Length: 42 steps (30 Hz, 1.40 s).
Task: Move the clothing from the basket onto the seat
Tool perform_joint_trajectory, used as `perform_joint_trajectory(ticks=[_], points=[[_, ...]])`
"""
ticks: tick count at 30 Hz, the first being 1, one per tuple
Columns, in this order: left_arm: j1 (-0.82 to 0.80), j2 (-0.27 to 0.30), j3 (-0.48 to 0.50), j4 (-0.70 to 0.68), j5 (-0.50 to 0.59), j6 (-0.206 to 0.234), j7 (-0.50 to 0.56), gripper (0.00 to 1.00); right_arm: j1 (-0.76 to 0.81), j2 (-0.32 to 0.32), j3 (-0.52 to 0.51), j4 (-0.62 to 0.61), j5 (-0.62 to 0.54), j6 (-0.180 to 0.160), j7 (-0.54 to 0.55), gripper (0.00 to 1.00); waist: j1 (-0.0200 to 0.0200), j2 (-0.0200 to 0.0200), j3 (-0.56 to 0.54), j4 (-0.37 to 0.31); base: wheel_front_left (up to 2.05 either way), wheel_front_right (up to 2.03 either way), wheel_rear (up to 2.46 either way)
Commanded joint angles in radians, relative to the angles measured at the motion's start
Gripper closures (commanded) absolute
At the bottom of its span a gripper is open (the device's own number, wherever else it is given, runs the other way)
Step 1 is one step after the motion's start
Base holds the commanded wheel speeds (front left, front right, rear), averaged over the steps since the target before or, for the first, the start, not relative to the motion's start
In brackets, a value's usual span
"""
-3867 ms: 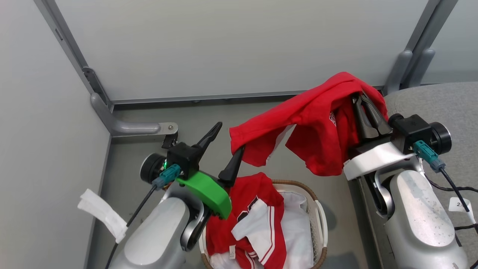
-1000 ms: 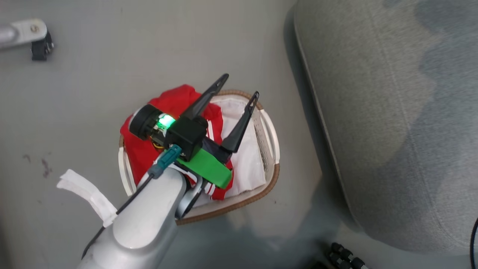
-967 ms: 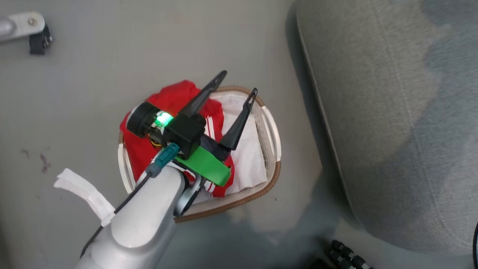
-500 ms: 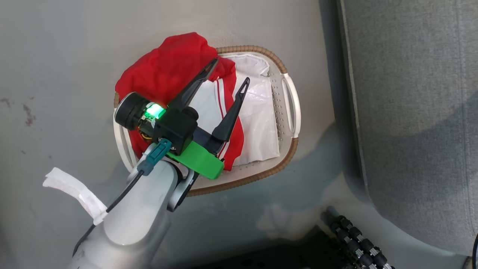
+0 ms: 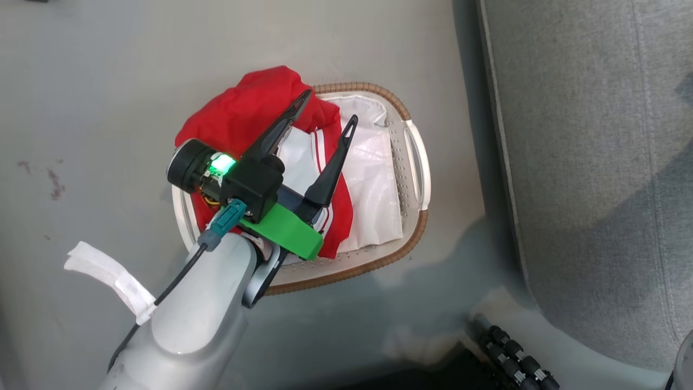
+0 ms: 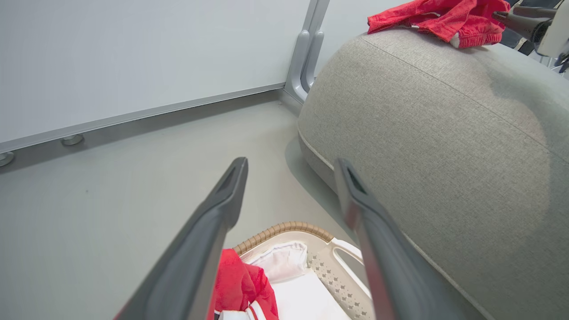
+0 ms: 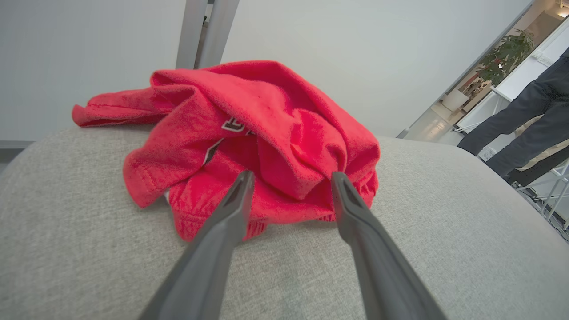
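The basket (image 5: 417, 162) stands on the grey floor with red clothing (image 5: 243, 114) bunched at its left side, a white red-striped sleeve (image 5: 298, 157) on top and its white liner showing at the right. My left gripper (image 5: 329, 107) hovers open over that clothing, holding nothing; the left wrist view shows it (image 6: 291, 163) above the basket's rim (image 6: 284, 227). A red garment (image 7: 266, 120) lies crumpled on the seat (image 7: 89, 249). My right gripper (image 7: 291, 175) is open, its tips at the garment's near edge. The seat (image 5: 584, 162) sits just right of the basket.
A pale wall panel with a grey post (image 6: 306, 58) stands behind the seat. A person's legs in dark trousers (image 7: 520, 120) are beyond the seat's far side. A black roller wheel of my base stands on the floor near the seat's corner.
The head camera has swung down over the basket. The red garment that my right gripper held in the air now lies on the seat. My left gripper stays open above the basket.
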Motion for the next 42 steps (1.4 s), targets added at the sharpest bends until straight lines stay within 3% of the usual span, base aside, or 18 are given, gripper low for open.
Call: perform_joint_trajectory(ticks=[1,9,19,32,42], points=[[0.014,-0.003,0.008,0.005,-0.005,-0.003,0.001,0.0,0.021,-0.002,0.004,-0.004,0.002,-0.001,-0.005,0.0,-0.0001,0.0,-0.039,0.003,0.0,0.0,0.0],[0.054,-0.026,0.051,0.015,-0.028,-0.003,0.001,0.0,0.105,-0.008,0.057,-0.05,0.025,-0.001,-0.005,0.0,-0.0001,0.0,-0.158,0.026,0.0,0.0,0.0],[0.134,-0.072,0.165,0.017,-0.046,-0.003,0.001,0.0,0.154,-0.015,0.207,-0.053,0.066,-0.001,-0.005,0.0,-0.0001,0.0,-0.353,0.073,0.0,0.0,0.0],[0.304,-0.109,0.394,0.052,-0.013,-0.003,0.001,0.0,0.287,0.087,0.399,-0.099,0.162,-0.001,-0.005,0.0,-0.0001,0.0,-0.55,0.138,0.0,0.0,0.0],[0.454,-0.114,0.491,0.063,-0.015,-0.003,0.001,0.0,0.489,0.154,0.487,-0.156,0.247,-0.001,-0.004,0.0,-0.0001,0.0,-0.653,0.171,0.0,0.0,0.0]])
